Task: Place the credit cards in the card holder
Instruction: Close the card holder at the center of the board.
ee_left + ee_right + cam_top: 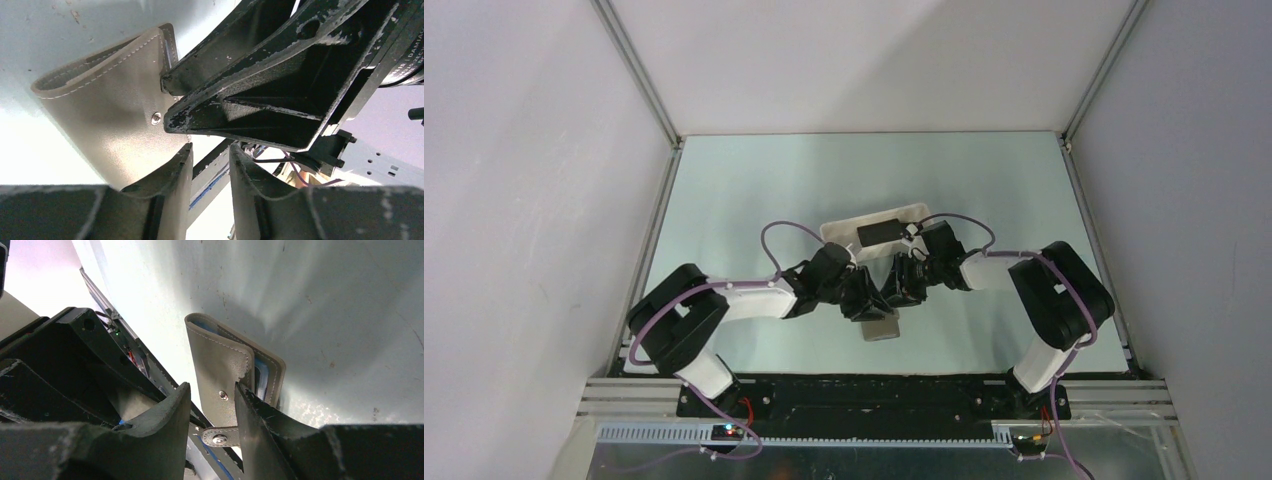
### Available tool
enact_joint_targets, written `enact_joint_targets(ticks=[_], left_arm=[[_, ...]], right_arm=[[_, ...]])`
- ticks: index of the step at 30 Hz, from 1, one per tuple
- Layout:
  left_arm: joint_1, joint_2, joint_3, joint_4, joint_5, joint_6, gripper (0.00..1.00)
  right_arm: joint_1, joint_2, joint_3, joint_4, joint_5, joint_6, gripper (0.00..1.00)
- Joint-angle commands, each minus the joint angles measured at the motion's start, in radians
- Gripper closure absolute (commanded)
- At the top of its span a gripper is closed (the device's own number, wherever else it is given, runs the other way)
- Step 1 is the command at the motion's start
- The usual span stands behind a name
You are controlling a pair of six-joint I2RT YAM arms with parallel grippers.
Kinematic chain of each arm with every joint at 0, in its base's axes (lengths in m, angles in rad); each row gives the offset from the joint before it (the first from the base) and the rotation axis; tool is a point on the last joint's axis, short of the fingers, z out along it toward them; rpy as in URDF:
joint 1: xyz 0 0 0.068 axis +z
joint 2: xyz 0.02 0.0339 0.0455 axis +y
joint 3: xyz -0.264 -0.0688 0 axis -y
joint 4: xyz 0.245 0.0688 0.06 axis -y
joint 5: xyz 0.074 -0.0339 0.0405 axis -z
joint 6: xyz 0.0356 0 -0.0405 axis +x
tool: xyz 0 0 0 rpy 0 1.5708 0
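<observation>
The grey-brown card holder [881, 329] sits near the front middle of the table, under both grippers. In the right wrist view the card holder [218, 361] is slightly parted and shows blue lining, with its strap tab [220, 437] hanging loose. My right gripper [211, 388] is open, and the front cover's edge rests against one finger. In the left wrist view the card holder [114, 102] lies just outside my open left gripper [210, 149], which has nothing between its fingers. One black credit card [879, 232] lies in the white tray.
The long white tray [841, 229] lies just behind the two grippers, mid-table. Both forearms converge at the centre, with the right gripper's fingers [250, 95] close in front of the left wrist camera. Metal rails border the table's sides.
</observation>
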Motion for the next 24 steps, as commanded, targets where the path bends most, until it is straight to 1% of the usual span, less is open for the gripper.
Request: enact_joint_targets(ticks=[1,2,5,8,12,14,15,17,20,24], left_arm=[[-0.014,0.006,0.005,0.040,-0.031,-0.026,0.67],[-0.015,0.008,0.004,0.040,-0.049,-0.033,0.68],[-0.025,0.006,-0.001,0.039,-0.096,-0.049,0.75],[-0.035,0.003,0.000,0.039,-0.142,-0.058,0.79],[-0.041,0.006,0.003,0.039,-0.166,-0.061,0.86],[-0.042,-0.004,-0.007,0.038,-0.181,-0.059,0.93],[-0.041,-0.011,-0.015,0.035,-0.185,-0.057,0.98],[-0.042,-0.043,-0.025,0.014,-0.208,-0.049,1.00],[-0.042,-0.078,-0.022,-0.045,-0.239,-0.023,1.00],[-0.042,-0.117,0.027,-0.217,-0.296,0.038,1.00]], right_arm=[[0.021,0.064,-0.032,-0.048,0.087,-0.014,0.57],[0.022,0.064,-0.032,-0.048,0.087,-0.013,0.57],[0.021,0.064,-0.033,-0.049,0.085,-0.013,0.57],[0.021,0.067,-0.032,-0.047,0.084,-0.016,0.57],[0.021,0.068,-0.032,-0.048,0.084,-0.018,0.57],[0.021,0.065,-0.032,-0.048,0.086,-0.020,0.57],[0.022,0.064,-0.032,-0.050,0.088,-0.021,0.57],[0.018,0.059,-0.032,-0.051,0.087,-0.020,0.58],[0.013,0.052,-0.032,-0.053,0.082,-0.020,0.57],[0.004,0.030,-0.032,-0.058,0.076,-0.015,0.57]])
